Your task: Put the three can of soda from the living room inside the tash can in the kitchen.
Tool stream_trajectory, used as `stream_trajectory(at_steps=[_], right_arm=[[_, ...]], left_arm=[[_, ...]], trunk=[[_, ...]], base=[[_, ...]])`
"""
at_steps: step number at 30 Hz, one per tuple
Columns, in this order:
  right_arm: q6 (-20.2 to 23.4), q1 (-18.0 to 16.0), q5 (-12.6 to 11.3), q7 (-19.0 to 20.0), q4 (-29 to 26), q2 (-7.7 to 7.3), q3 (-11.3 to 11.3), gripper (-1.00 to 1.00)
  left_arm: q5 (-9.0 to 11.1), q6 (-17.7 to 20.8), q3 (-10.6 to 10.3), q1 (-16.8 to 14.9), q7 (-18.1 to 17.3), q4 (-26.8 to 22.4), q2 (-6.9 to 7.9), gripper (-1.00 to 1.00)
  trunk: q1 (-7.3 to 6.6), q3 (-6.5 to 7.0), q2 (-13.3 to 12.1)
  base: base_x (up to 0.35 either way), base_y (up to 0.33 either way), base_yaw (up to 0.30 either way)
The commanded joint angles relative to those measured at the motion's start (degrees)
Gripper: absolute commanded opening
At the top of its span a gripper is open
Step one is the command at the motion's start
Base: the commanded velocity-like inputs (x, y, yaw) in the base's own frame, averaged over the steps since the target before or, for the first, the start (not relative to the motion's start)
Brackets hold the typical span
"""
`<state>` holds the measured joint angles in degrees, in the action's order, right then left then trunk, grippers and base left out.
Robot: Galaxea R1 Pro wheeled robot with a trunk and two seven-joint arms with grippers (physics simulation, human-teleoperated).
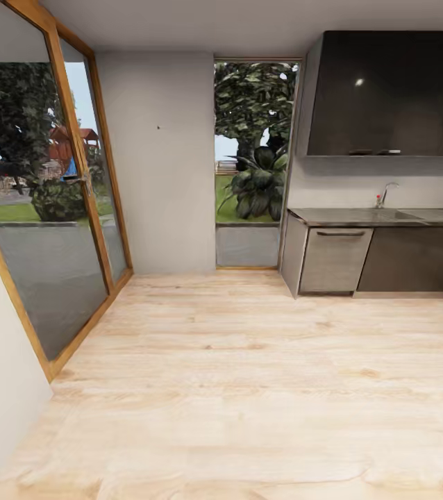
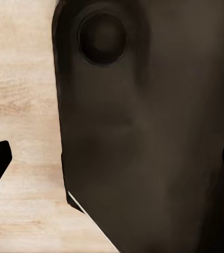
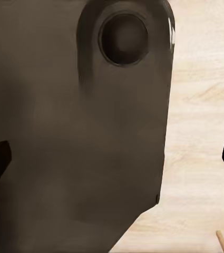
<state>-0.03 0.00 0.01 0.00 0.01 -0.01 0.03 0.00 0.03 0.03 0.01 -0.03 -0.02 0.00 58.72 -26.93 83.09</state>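
Kitchen fills the right of our head frame. Our left tool and right tool stand spread, gripping nothing.

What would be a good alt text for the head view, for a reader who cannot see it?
A kitchen corner seen across a bare light-wood floor: grey lower cabinets, a grey counter with a chrome tap, and glossy black upper cabinets on the right. A wood-framed glass door on the left and a narrow window show a garden.

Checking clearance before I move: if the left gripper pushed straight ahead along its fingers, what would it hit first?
Probably the dark robot body panel looming ahead of the left gripper, with wood floor beside it; depth is unclear.
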Motion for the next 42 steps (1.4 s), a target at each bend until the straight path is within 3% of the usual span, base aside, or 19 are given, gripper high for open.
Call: stream_trajectory(at_steps=[1, 27, 41, 42], right_arm=[[-0.30, -0.15, 0.16, 0.03, -0.01, -0.33, 0.31, 1.00], [-0.15, -0.12, 0.24, 0.10, 0.12, -0.60, 0.84, 1.00], [-4.65, -0.09, 0.36, -0.15, -4.41, -2.02, 1.24, 1.00], [-11.73, -0.09, 0.36, -0.15, -23.66, -2.02, 1.24, 1.00]], left_arm=[[-0.04, 0.30, 0.30, -0.34, -0.30, -0.31, -0.33, 1.00], [-0.06, 0.46, 0.42, -0.83, -0.58, -0.28, -0.48, 1.00], [0.74, -0.98, 0.42, -0.65, -0.35, -4.80, -0.41, 1.00], [0.74, -0.98, 0.42, -0.65, -0.35, -33.20, -0.41, 1.00]], trunk=[[0.00, 0.00, -0.01], [0.00, 0.00, -0.01], [0.00, 0.00, -0.01], [0.00, 0.00, -0.01]], base=[[0.000, 0.000, 0.000], [0.000, 0.000, 0.000], [0.000, 0.000, 0.000], [0.000, 0.000, 0.000]])
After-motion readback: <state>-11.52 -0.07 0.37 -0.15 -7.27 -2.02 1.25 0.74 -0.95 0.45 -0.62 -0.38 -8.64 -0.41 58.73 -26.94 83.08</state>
